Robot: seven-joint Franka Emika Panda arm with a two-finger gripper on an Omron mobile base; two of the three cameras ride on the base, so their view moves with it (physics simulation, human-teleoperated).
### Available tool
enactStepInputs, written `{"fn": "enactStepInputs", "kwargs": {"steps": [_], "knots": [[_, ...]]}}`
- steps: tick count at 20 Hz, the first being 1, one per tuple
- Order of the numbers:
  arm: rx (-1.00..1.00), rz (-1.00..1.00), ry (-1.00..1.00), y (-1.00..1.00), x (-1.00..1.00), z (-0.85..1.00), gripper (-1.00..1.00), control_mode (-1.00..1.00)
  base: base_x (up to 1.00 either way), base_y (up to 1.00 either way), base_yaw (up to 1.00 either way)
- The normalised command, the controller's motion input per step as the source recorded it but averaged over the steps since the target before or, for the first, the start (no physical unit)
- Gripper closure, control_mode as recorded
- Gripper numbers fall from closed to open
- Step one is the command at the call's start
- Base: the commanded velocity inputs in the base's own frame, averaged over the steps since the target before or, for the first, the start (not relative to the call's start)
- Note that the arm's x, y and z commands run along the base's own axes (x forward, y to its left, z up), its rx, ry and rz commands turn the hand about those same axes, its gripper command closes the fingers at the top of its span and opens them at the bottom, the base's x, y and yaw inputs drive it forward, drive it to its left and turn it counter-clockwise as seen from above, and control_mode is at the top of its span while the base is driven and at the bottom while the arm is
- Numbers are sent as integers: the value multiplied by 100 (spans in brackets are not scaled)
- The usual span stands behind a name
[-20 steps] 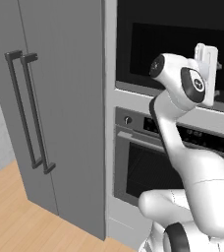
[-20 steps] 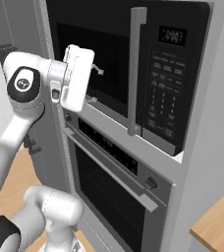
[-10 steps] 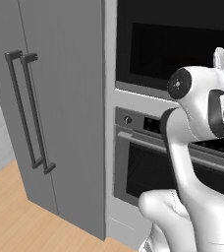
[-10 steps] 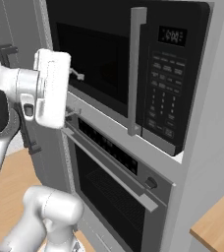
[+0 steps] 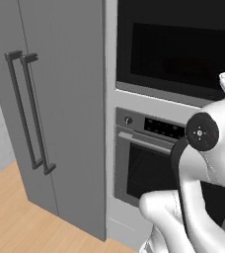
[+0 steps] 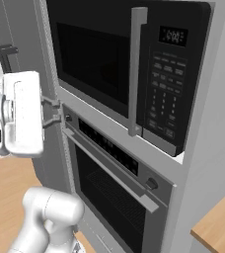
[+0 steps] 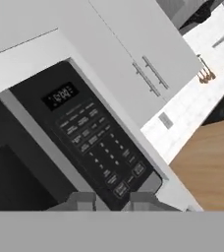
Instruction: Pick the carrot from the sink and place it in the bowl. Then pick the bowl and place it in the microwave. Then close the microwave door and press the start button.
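Clearly, the built-in black-fronted microwave (image 6: pixel 134 74) sits in the wall column above the larger oven with its black control strip (image 6: pixel 117 178), and its broad black door with the dark window (image 6: pixel 90 59) is closed flush. Off the oven's left edge, the two-finger gripper (image 6: pixel 60 112) hangs empty, fingertips (image 7: pixel 82 201) slightly apart. Beside the door, the hand view shows the button panel (image 7: pixel 101 152).

A tall grey refrigerator (image 5: pixel 60 99) fills the left of the left base view, with two dark vertical handles (image 5: pixel 28 108); a built-in oven (image 6: pixel 114 192) sits lower centre in the right base view, its knob (image 6: pixel 151 184) at right; a wooden counter (image 7: pixel 207 162) lies at the hand view's right; white cabinets (image 7: pixel 133 54) at top.
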Motion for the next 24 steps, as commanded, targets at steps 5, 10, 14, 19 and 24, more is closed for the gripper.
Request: {"fn": "enactStepInputs", "kwargs": {"steps": [5,10,14,19,24], "knots": [[-18,15,18,-12,-67,0,100,-100,0,0,0],[-13,13,25,-1,-37,0,100,-100,0,0,0],[-14,5,35,0,-4,-12,100,-100,0,0,0],[-13,0,28,0,1,-25,100,-100,0,0,0],[-3,1,12,-21,5,-31,100,-100,0,0,0]]}}
